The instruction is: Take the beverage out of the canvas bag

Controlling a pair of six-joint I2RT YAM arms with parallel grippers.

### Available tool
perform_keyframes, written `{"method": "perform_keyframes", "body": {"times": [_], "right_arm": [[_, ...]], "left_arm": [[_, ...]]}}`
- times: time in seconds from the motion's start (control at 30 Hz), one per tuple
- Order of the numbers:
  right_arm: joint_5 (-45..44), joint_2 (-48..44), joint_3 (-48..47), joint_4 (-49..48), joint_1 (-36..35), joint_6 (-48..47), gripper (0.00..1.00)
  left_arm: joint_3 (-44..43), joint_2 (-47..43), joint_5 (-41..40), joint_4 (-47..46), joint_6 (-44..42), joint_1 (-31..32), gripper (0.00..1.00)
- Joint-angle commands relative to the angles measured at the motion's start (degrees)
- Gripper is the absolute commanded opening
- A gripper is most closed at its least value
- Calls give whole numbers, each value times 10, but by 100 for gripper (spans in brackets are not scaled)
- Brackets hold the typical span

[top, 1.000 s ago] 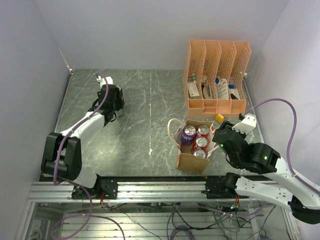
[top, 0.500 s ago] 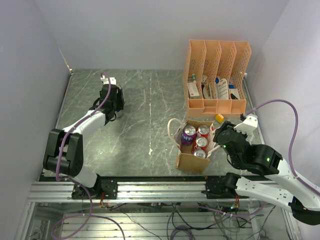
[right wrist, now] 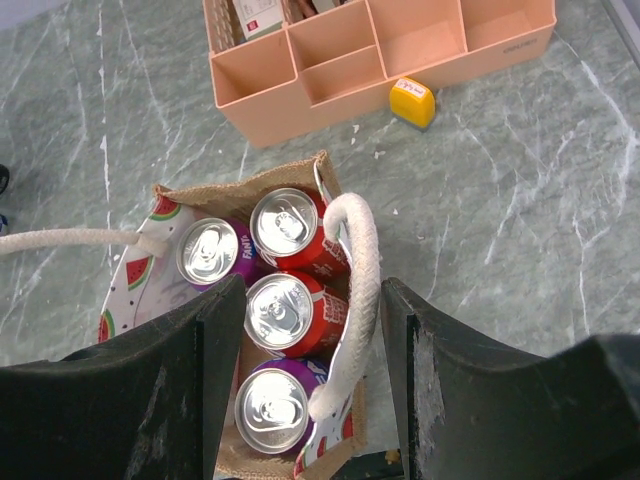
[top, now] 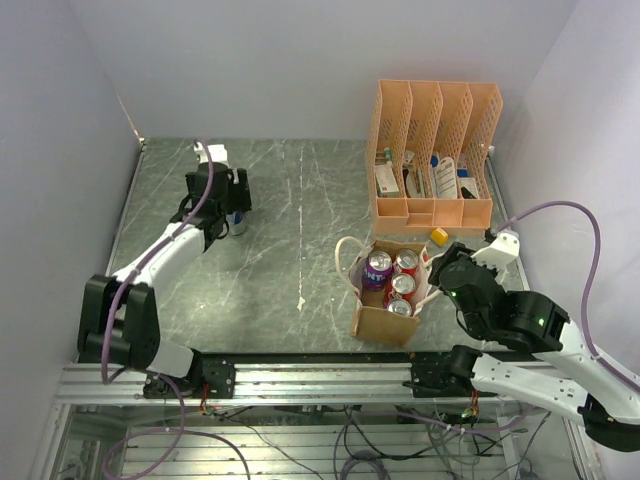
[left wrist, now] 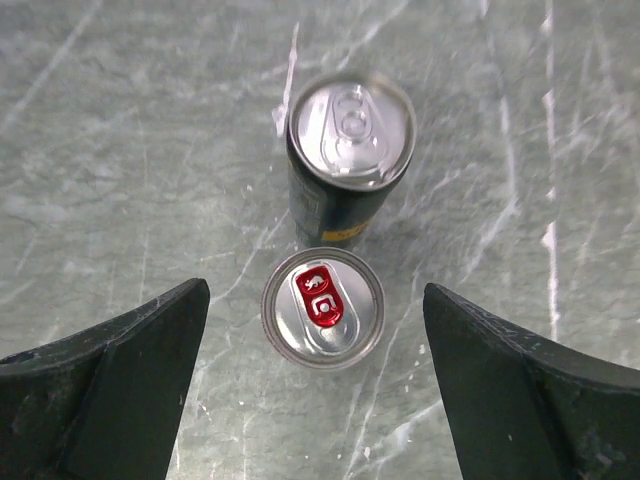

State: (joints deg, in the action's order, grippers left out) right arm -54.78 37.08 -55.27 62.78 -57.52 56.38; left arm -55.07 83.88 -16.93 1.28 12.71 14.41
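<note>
- Left wrist cam is showing the left end effector [left wrist: 315, 292] hanging wide open over two cans [left wrist: 322, 307] on the desk [left wrist: 120, 150], gripping nothing.
- Right wrist cam is showing the right end effector [right wrist: 312, 290] sitting part open, straddling the canvas bag [right wrist: 240, 186] and its rope handle [right wrist: 362, 260], with four cans [right wrist: 285, 312] inside.

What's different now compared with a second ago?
The left gripper opened and let go of the red-tabbed can, which now stands free on the table beside a dark can. The right gripper stayed over the canvas bag, and the four cans are still inside.

Four cans [top: 392, 283] sit in canvas bag [top: 378, 322]; right end effector [top: 437, 280] seemingly alongside.
</note>
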Motion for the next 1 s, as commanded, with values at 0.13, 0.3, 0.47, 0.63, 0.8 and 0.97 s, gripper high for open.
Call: {"method": "perform_keyframes", "body": {"times": [0.13,0.3,0.47,0.63,0.8,0.97], "right_arm": [[-1,-17,7,-17,-3,-7,56],[-4,-10,2,-5,-3,4,56],[-2,-15,7,-19,-3,-9,56],[-10,-5,2,-3,-3,6,56],[-11,6,1,1,-3,10,56],[-13,14,-2,6,-3,15,56]], "left_arm": [[-19,-174,47,48,48,6,100],[89,-263,246,5,124,37,92],[185,-298,256,-17,206,138,88],[207,-333,176,-18,251,274,86],[180,-342,114,-34,265,386,84],[114,-262,36,-43,239,523,79]]}}
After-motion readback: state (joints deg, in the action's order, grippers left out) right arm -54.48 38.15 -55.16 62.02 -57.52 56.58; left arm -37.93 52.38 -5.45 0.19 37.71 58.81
